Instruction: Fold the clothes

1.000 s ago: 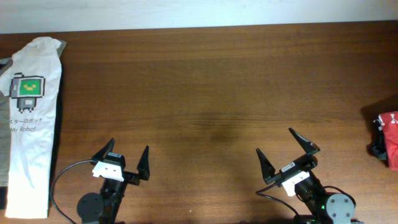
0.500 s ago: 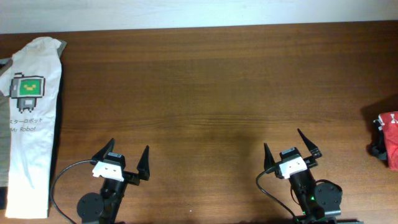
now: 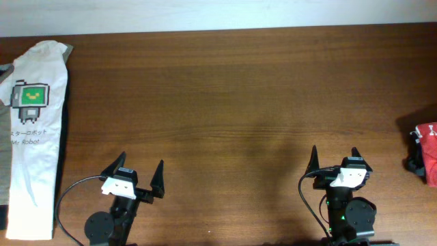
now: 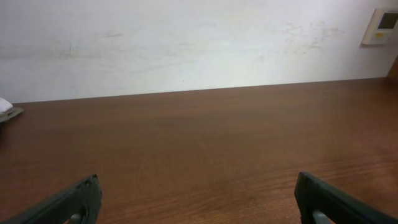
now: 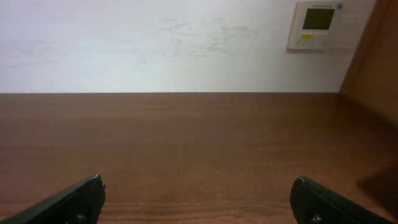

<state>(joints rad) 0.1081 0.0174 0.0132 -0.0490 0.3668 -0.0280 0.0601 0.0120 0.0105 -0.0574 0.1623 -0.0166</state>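
Observation:
Only a small bunched part of the red-orange clothes shows, at the far right edge of the table in the overhead view; the rest is cut off by the frame. My left gripper stands open near the front edge, left of centre, with only bare wood between its fingers. My right gripper is open too, near the front edge at the right. It points toward the far wall and holds nothing. The clothes lie well to its right and appear in neither wrist view.
A white T-shirt with a green pixel-robot print lies folded lengthwise along the left side of the brown table. Something dark sits against the clothes. A white wall runs behind the table's far edge.
The right gripper has swung round and shifted right, from pointing up-left to facing straight at the far wall. The left arm and both garments have not moved.

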